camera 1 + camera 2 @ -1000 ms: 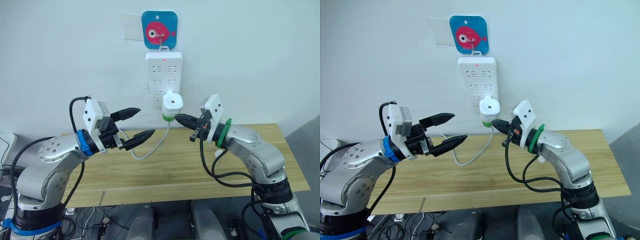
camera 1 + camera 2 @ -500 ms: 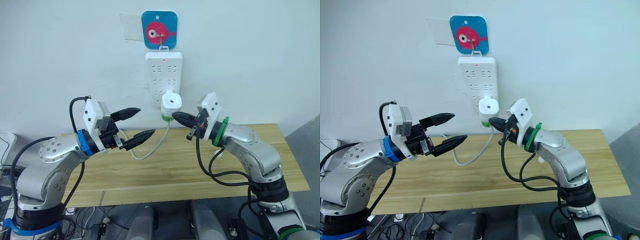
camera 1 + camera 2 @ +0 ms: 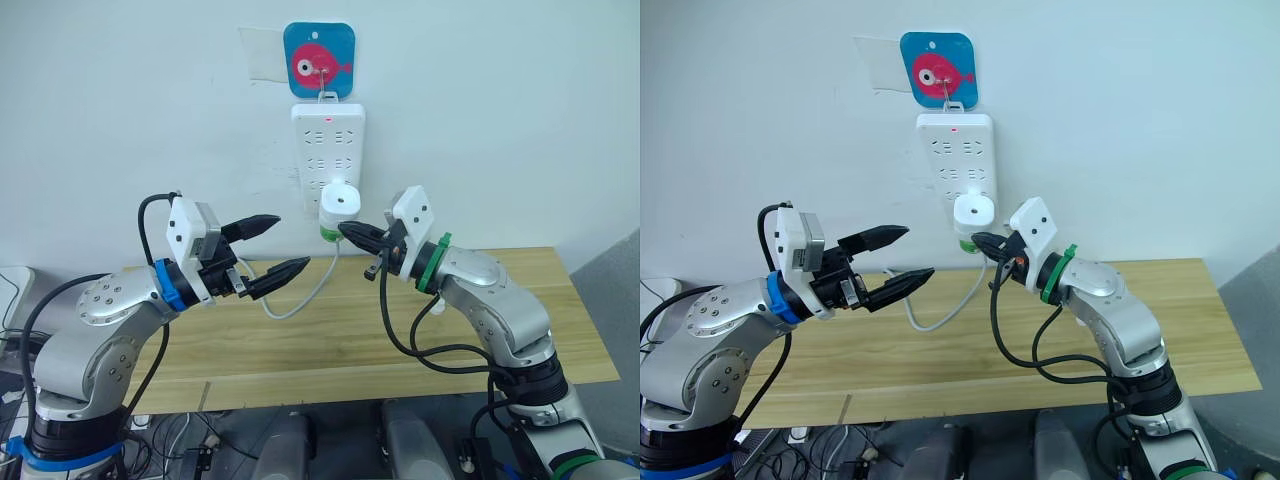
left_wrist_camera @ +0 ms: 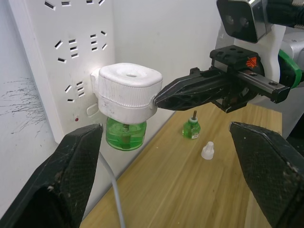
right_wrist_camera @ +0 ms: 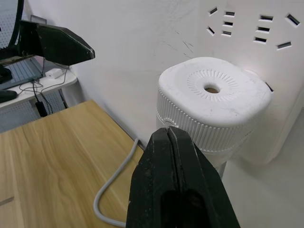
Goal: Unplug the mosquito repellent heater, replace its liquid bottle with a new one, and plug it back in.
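Note:
The white mosquito repellent heater [image 3: 341,199] sits plugged into the wall power strip [image 3: 328,140], with a green liquid bottle [image 3: 329,233] screwed under it. My right gripper [image 3: 346,230] is shut, and its tip touches the heater's ribbed side [image 5: 190,128] just above the bottle. My left gripper [image 3: 293,241] is open in the air to the left of the heater, holding nothing. In the left wrist view a second green bottle [image 4: 192,129] with a wick stands on the table, beside a small white cap [image 4: 207,150].
The strip hangs from a blue fish hook [image 3: 319,62] on the white wall. Its white cable [image 3: 300,298] loops down onto the wooden table [image 3: 300,350]. A side table with cables [image 5: 42,80] stands off to the left.
My right gripper has moved left and slightly up until its shut tip meets the heater. The heater has shifted a little to the left. My left arm has not moved.

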You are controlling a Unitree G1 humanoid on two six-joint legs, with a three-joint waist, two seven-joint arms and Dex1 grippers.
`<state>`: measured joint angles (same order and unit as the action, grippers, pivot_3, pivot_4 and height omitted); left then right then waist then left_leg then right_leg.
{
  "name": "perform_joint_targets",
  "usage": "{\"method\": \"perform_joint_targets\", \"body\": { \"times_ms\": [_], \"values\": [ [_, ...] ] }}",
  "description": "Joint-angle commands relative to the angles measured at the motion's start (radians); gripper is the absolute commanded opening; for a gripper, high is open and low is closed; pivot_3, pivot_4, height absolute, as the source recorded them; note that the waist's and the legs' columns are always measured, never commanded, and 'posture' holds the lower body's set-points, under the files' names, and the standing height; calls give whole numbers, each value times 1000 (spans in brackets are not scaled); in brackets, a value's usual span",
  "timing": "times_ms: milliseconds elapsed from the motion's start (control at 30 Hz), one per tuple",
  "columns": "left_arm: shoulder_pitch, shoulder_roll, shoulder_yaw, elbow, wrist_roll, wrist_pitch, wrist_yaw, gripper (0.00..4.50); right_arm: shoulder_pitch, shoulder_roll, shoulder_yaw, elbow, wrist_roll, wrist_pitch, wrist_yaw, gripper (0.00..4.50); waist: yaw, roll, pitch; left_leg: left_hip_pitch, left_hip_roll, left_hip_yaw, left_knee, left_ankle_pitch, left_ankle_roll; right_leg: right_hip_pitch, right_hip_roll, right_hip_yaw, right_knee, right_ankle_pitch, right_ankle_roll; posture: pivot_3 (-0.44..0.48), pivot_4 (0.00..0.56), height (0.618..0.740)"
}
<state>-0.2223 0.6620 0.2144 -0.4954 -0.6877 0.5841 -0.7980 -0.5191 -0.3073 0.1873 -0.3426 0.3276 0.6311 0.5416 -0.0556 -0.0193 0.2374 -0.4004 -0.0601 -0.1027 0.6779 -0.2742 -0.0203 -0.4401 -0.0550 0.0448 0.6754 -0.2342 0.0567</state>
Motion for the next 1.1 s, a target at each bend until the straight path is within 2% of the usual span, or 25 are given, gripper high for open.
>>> {"method": "perform_joint_targets", "body": {
  "times_ms": [33,533,767,933,1033,1100],
  "values": [
    [-6,9,0,-20,-18,-3,-1,4500,-35,-3,-60,14,-64,-30,-90,9,0,0,0,0,0,0,0,0,0,0,0,0,0,0,0,-43,186,740],
    [-5,6,-3,-22,-19,-3,8,4500,-20,49,-39,-28,-119,62,-216,9,-1,-1,0,1,0,0,1,1,-1,0,0,0,3,2,-3,-42,187,740],
    [-3,8,-1,-19,-17,-5,6,4500,-13,36,-54,-43,-96,69,-206,9,-1,-2,-1,2,0,-1,1,1,-1,1,1,-1,3,2,-4,-43,184,740],
    [-5,17,2,-4,-10,-12,-8,4500,4,2,-73,-76,20,79,-82,9,-1,-2,-1,1,0,-1,1,1,-1,1,1,-1,3,2,-4,-47,180,740],
    [-2,33,10,16,0,-21,-25,4500,28,-67,-87,-98,90,80,31,9,5,-3,-2,1,0,-1,0,1,-1,1,1,-1,1,2,-4,-46,178,740],
    [3,49,18,36,8,-29,-37,4500,44,-120,-107,-103,126,79,95,366,4,-3,-2,0,0,-1,0,1,-1,1,1,-1,-2,2,-4,-44,176,740]
  ]
}}
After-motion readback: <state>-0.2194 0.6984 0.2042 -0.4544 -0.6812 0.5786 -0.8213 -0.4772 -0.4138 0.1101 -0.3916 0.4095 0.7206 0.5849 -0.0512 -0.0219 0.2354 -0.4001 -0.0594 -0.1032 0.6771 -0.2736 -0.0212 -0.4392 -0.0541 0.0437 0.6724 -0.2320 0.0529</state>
